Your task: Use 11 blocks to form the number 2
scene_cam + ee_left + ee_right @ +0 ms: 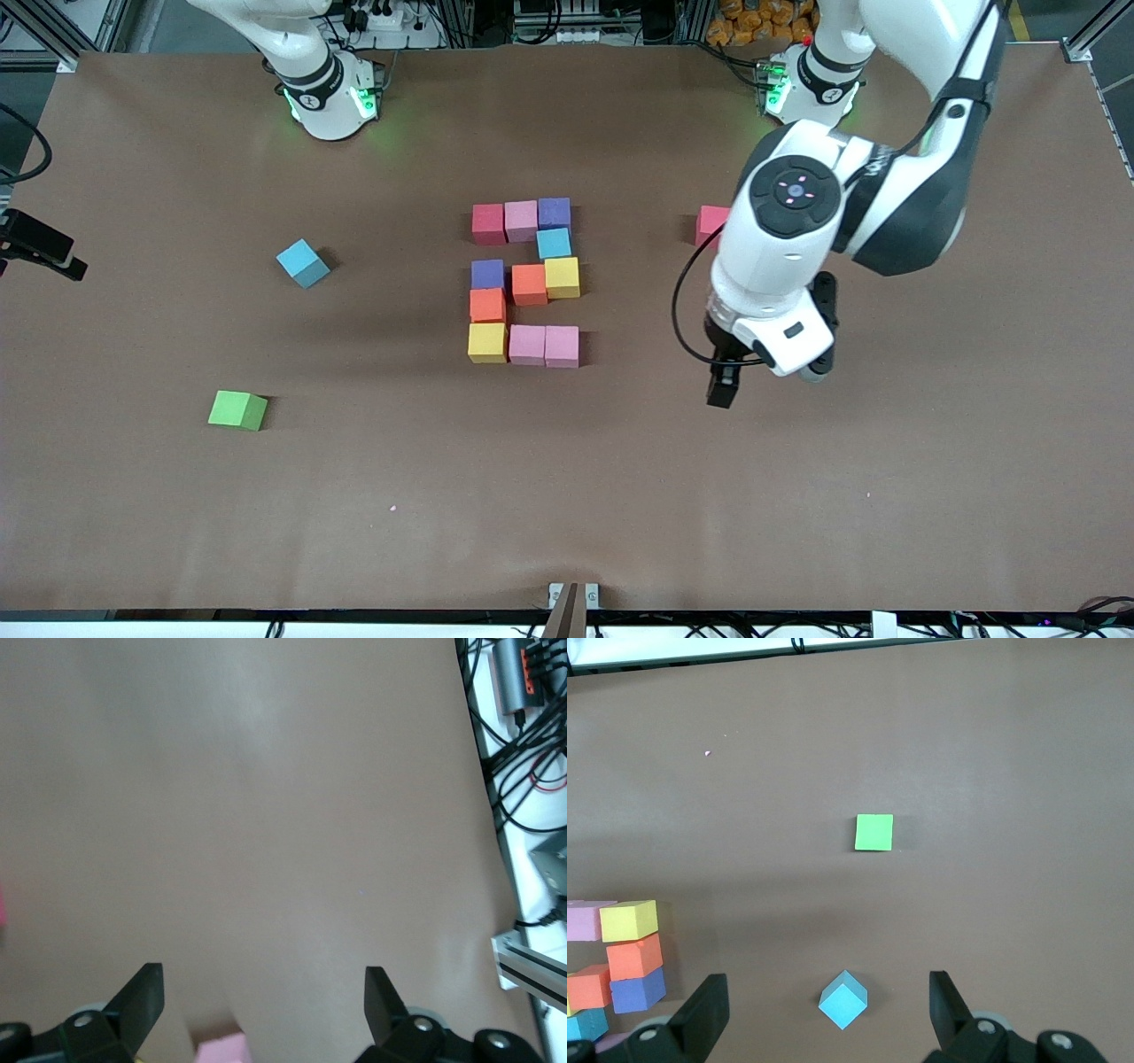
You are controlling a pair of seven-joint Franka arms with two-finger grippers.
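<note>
Partly hidden: red block (709, 221), seemingly under left arm.

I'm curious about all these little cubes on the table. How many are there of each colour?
Pink: 3
Purple: 2
Orange: 2
Yellow: 2
Blue: 2
Red: 2, one partly hidden by the arm
Green: 1
Total: 14

A brown table (567, 496) bears the number 2 (524, 282) of cubes, plus stray blue (302, 263), green (237, 410) and red (710, 223) cubes.
</note>
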